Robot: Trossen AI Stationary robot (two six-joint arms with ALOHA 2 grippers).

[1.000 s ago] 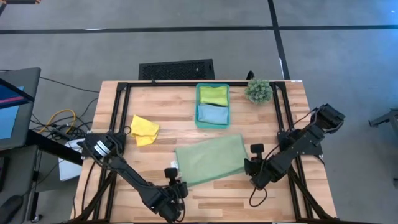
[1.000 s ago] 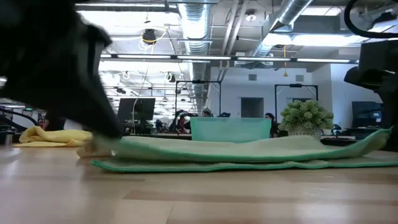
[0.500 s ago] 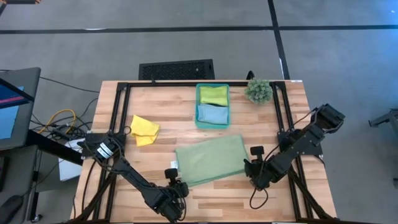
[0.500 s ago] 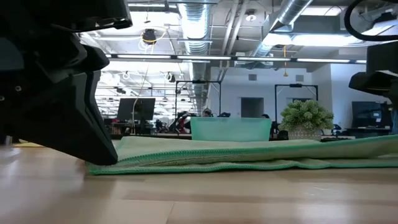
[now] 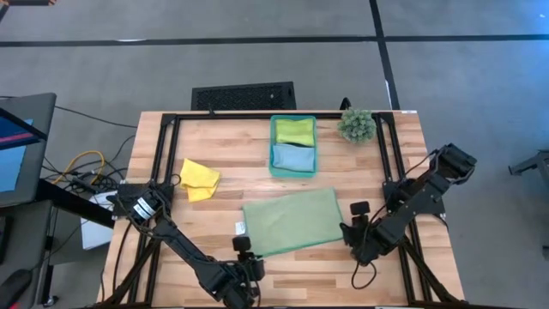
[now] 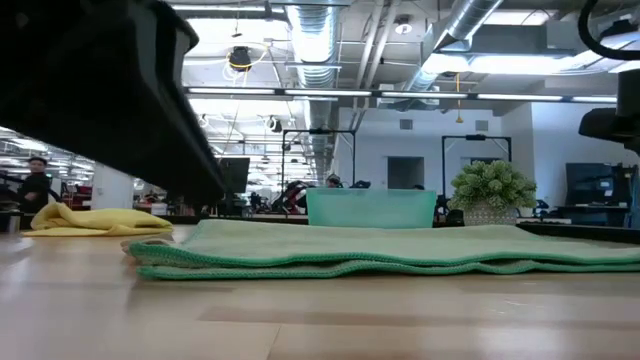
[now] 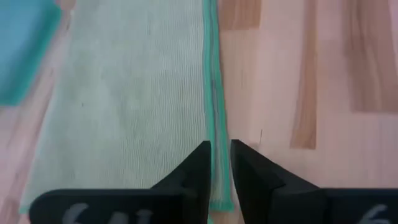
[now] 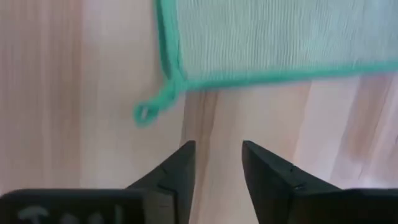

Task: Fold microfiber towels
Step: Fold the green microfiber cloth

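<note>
A pale green towel (image 5: 290, 221) lies folded in two and flat on the table's middle (image 6: 380, 250). My left gripper (image 5: 244, 251) hangs open just above its near left corner, and the towel's green hem (image 7: 214, 124) shows through the gap between its fingers (image 7: 220, 163). My right gripper (image 5: 352, 225) stands open just off the towel's right edge. Bare wood shows between its fingers (image 8: 217, 163), with the towel's corner loop (image 8: 146, 113) ahead of them. A crumpled yellow towel (image 5: 199, 178) rests on the table at the left.
A teal bin (image 5: 273, 146) at the table's far middle holds a lime green towel (image 5: 294, 130) and a light blue towel (image 5: 292, 157). A small spiky plant (image 5: 357, 124) stands to its right. Bare wood lies along the near edge.
The towel's upper layer, raised at its right end a second ago, has come down flat onto the lower one. My right gripper has let go and drawn a little toward the table's right edge. My left gripper has risen off the table at the near left corner.
</note>
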